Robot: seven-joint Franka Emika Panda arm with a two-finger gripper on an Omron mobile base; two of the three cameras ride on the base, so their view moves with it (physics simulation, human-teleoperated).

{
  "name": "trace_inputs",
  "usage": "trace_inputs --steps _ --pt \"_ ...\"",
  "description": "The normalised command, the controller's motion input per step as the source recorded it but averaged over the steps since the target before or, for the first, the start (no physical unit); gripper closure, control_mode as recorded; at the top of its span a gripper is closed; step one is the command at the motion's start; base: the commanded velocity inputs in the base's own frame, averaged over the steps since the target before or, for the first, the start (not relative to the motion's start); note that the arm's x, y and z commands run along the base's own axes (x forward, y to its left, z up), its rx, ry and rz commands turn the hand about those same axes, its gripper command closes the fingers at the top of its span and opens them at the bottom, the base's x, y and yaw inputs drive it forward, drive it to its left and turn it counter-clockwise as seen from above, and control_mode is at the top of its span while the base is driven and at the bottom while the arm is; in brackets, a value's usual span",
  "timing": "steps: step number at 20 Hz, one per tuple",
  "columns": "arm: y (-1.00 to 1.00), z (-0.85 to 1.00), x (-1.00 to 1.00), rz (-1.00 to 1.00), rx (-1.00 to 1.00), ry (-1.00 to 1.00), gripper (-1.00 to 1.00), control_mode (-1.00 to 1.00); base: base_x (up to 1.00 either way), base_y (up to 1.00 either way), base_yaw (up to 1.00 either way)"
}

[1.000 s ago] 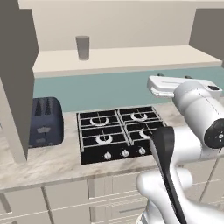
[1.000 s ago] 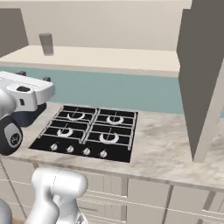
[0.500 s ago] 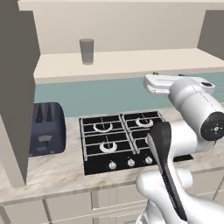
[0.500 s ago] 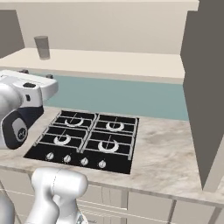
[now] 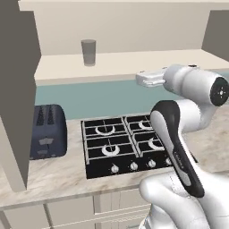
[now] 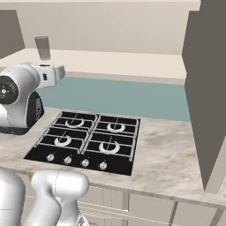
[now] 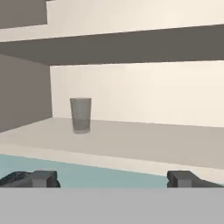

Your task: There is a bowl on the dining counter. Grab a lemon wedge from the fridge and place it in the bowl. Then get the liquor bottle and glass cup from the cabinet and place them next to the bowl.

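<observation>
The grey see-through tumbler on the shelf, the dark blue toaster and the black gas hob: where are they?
Grey translucent glass tumbler (image 7: 81,114), hand view, middle of its side.
Dark blue toaster (image 5: 47,131), left base view, its front face.
Black four-burner gas hob (image 6: 86,141), right base view, centre of the grates.

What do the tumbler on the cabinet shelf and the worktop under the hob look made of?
The grey cylindrical tumbler looks like smoky glass or clear plastic: it is translucent, with the shelf showing faintly through. The beige veined worktop looks like polished marble or a stone-look laminate, judging by its mottled veins.
</observation>
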Motion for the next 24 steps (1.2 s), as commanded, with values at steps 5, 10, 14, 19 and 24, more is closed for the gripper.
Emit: trace_inputs --steps 5,10,14,19,24 --pt "0.43 0.27 0.46 0.36 -0.23 0.19 -1.0 -1.0 0.0 0.0 0.0" --pt "0.26 0.04 0.36 0.36 -0.27 0.17 -1.0 -1.0 0.0 0.0 0.0" --pt "-0.05 -0.27 -0.02 0.36 -0.14 -0.04 -1.0 -1.0 0.0 0.0 0.0" --pt "-0.04 -0.15 0.0 0.47 -0.02 -0.33 -1.0 -1.0 0.0 0.0 0.0" --pt "0.01 0.0 -0.03 0.46 -0.13 -0.3 -1.0 -1.0 0.0 0.0 0.0"
